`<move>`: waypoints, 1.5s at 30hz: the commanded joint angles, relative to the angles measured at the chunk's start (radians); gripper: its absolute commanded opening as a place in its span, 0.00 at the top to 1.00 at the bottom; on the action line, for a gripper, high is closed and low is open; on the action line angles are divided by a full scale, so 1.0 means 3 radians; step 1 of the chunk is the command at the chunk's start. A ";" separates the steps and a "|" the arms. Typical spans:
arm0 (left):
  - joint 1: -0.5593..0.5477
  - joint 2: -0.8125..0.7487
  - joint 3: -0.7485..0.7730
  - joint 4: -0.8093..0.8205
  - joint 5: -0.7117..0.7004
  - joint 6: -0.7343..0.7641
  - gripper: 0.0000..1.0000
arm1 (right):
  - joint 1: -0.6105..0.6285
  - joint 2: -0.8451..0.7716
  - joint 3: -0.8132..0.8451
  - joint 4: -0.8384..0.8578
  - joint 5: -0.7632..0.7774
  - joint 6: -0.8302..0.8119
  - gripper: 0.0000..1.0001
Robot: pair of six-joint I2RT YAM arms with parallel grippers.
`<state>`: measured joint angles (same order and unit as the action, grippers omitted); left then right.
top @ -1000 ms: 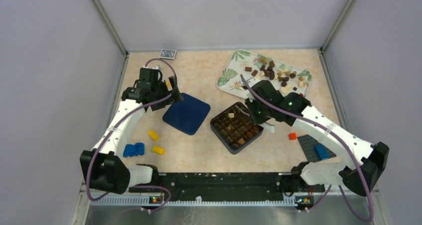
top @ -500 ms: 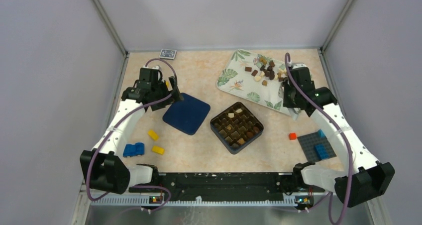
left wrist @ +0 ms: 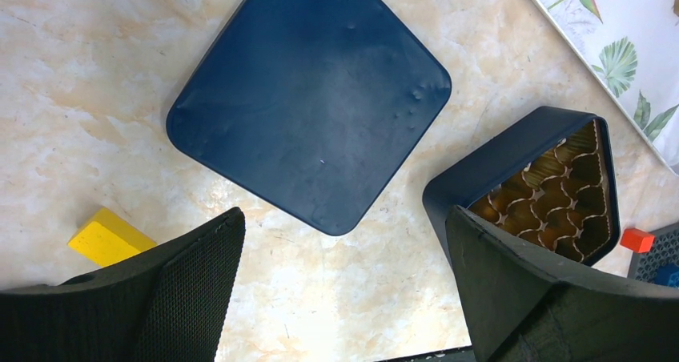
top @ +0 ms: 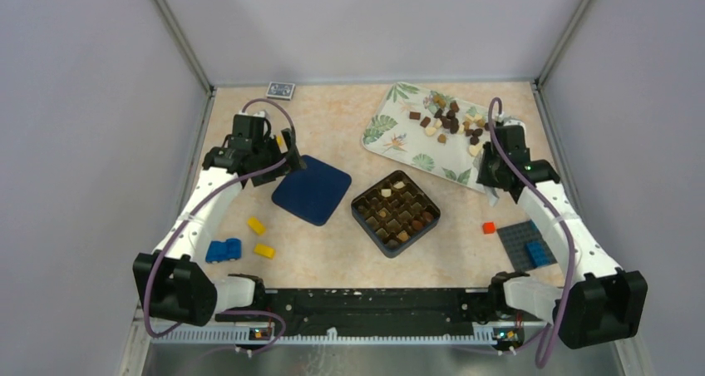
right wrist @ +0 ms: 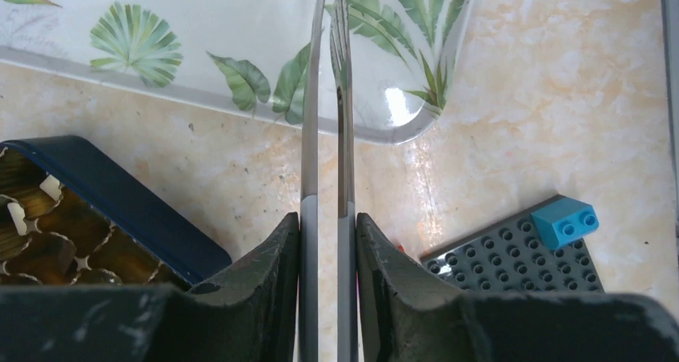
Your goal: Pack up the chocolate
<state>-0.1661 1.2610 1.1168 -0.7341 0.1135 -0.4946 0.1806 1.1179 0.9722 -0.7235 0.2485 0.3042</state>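
The right pincer (right wrist: 327, 226) pinches tweezers (right wrist: 323, 98) whose blades reach over the tray (right wrist: 200, 42), near the box (right wrist: 120, 206). Most chocolate (top: 453, 120) lies heaped on the tray; a few pieces sit in the box. The left pincer (left wrist: 343, 218) hangs spread above the lid (left wrist: 312, 98) on the bench (left wrist: 80, 74).

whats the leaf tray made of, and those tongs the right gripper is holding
The leaf tray looks like glossy plastic or melamine; its rim shows a bright glare spot. The tongs have thin, grey, reflective blades, so they are probably metal, clamped in the right gripper.
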 commanded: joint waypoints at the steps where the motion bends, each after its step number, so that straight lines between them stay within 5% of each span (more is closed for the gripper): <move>1: 0.0017 -0.0098 -0.0022 0.0061 -0.0046 0.0048 0.01 | -0.0045 0.0064 -0.0100 0.0567 -0.0007 0.0085 0.72; 17: 0.0017 -0.0080 -0.0052 0.0052 -0.0077 0.0058 0.01 | -0.0058 0.0438 -0.0181 0.0758 0.0206 0.0003 0.61; 45: 0.0017 -0.0048 -0.0104 0.0052 -0.0225 0.0129 0.01 | -0.0066 0.0900 0.0168 0.0692 0.0049 -0.0078 0.65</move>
<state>-0.1661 1.2583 1.0824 -0.7345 0.0608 -0.4709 0.1734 1.3804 0.9653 -0.5312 0.2401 0.2890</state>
